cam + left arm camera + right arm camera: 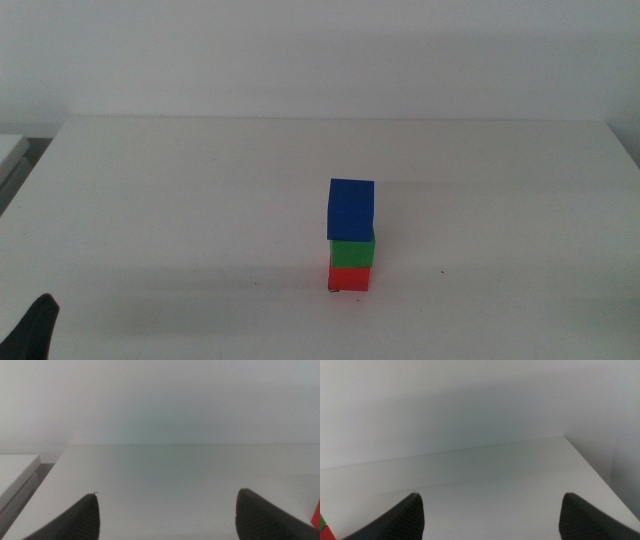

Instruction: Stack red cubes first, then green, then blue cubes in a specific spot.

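Observation:
In the middle view a three-cube tower stands on the white table: the red cube [349, 277] at the bottom, the green cube [353, 251] on it, the blue cube [350, 208] on top, turned slightly. The tower covers the specific spot; one tiny black corner mark [333, 290] shows at the red cube's base. My left gripper [167, 494] is open and empty, with only a dark tip [38, 322] showing at the picture's bottom left corner. My right gripper [491, 495] is open and empty, and out of the middle view. Slivers of the red cube [317, 515] and green cube [321, 521] touch the wrist views' edges.
The white table [180, 200] ends at a white wall behind. A lone small black dot [441, 272] lies right of the tower. A pale shelf-like surface [8, 150] sits beyond the table's left edge.

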Controlling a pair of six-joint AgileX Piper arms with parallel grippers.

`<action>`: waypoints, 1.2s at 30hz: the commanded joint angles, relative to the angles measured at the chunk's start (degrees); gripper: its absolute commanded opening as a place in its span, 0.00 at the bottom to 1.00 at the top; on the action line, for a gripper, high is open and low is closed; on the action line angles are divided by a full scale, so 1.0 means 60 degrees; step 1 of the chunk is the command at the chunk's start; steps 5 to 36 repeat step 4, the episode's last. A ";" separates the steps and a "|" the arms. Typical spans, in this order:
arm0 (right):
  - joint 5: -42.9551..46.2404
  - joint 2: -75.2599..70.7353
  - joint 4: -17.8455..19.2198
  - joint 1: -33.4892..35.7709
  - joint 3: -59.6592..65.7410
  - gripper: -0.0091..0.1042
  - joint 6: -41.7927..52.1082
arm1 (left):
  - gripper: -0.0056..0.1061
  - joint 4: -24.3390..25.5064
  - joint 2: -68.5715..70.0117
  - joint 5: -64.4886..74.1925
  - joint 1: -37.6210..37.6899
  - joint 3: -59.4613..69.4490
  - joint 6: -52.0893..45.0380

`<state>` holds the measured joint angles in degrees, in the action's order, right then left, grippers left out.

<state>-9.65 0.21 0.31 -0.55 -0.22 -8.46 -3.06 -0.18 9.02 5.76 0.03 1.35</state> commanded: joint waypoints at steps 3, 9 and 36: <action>0.0114 -0.0036 0.0129 -0.0056 0.0037 0.76 0.0064 | 0.86 0.0055 0.0030 -0.0120 -0.0024 -0.0005 -0.0012; 0.0114 -0.0036 0.0129 -0.0056 0.0037 0.76 0.0064 | 0.86 0.0055 0.0030 -0.0120 -0.0024 -0.0005 -0.0012; 0.0114 -0.0036 0.0129 -0.0056 0.0037 0.76 0.0064 | 0.86 0.0055 0.0030 -0.0120 -0.0024 -0.0005 -0.0012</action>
